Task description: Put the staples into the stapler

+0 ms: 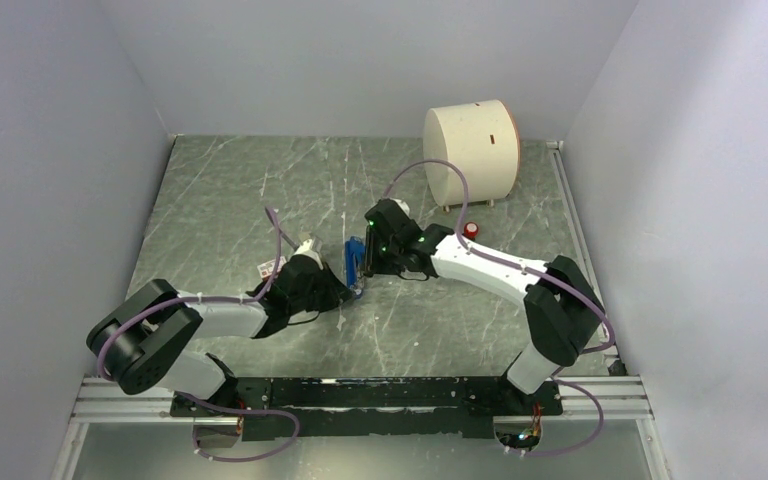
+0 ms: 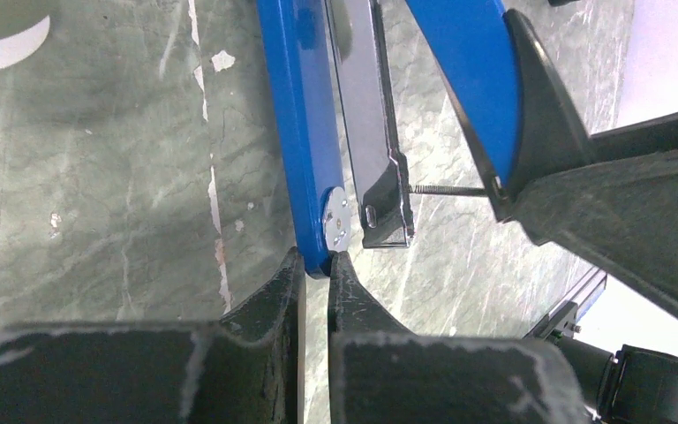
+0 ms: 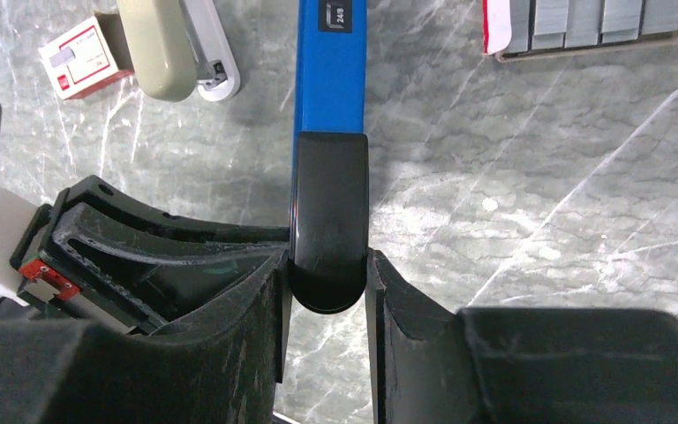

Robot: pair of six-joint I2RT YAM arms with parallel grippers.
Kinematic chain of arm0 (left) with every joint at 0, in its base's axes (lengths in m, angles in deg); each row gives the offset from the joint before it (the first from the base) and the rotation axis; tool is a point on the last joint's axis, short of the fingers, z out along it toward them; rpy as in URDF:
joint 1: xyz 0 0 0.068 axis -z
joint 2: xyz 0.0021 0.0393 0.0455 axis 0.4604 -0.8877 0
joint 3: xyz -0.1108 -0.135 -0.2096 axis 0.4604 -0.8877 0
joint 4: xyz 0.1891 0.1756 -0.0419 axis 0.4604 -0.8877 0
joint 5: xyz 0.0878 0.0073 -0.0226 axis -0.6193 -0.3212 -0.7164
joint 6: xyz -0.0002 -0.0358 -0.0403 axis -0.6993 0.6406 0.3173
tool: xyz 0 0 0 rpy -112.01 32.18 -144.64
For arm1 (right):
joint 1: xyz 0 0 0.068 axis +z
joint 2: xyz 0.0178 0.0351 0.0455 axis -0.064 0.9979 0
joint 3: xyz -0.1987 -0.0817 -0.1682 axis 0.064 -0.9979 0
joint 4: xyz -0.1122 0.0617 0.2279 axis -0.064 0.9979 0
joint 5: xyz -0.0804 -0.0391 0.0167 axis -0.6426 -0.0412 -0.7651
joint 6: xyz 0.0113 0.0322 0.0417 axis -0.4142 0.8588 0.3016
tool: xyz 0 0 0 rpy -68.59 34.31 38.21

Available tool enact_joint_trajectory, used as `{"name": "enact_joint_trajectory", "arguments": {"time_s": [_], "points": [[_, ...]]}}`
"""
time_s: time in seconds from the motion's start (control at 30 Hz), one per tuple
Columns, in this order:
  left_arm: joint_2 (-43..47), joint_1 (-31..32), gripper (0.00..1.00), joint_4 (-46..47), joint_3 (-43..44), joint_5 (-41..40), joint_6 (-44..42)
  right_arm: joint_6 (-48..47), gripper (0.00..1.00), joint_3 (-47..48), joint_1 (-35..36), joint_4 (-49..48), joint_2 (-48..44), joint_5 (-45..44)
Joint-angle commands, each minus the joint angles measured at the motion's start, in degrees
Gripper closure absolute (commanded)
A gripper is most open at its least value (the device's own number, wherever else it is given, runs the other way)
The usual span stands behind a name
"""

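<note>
The left fingers [image 2: 269,300] fill the bottom of the left wrist view, narrowed to a slit and pinching the front end of the blue stapler's base, just below its round silver anvil plate. This grip looks meant to hold the base steady. Beside the blue base the magazine channel [image 2: 371,115] lies bare, and a thin spring rod [image 2: 446,190] runs from it to the raised top arm, so the stapler stands open. The right fingers [image 3: 402,305] clamp that top arm by its black end cap [image 3: 328,230], one finger on each side, probably to hold it swung away from the channel so staples can go in. From above, the stapler lies near the middle of the table, between the two wrists. Neither arm carries staples: grey staple strips [image 3: 583,22] sit in a tray beyond the stapler to one side. A beige stapler [image 3: 172,49] and a small red-and-white box [image 3: 84,57] sit beyond it to the other. One arm would likely have to let go to fetch a strip.
</note>
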Motion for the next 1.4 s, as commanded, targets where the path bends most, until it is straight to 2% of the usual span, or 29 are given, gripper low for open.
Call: {"name": "enact_joint_trajectory", "arguments": {"time_s": [0.0, 0.33, 0.7, 1.17, 1.37], "points": [[-0.8, 0.8, 0.95, -0.6, -1.6, 2.0, -2.6, -3.0, 0.88, 4.1, -1.5, -3.8, -1.4, -7.5], [-2.7, 0.8, 0.95, 1.7, -4.1, 3.9, -0.3, -7.6, 0.86, 9.9, -4.3, -5.6, 3.3, -12.7], [-3.4, 0.8, 0.95, 2.8, -5.3, 5.3, 0.5, -12.0, 0.82, 17.1, -5.9, -15.3, 12.4, -14.6], [-4.8, 0.8, 0.95, 2.8, -5.7, 5.3, 1.8, -15.7, 0.75, 19.9, -6.3, -20.6, 18.6, -11.6], [-5.4, 0.8, 0.95, 3.6, -5.7, 6.6, 3.5, -18.0, 0.70, 15.0, -6.6, -29.8, 18.5, -5.9]]}}
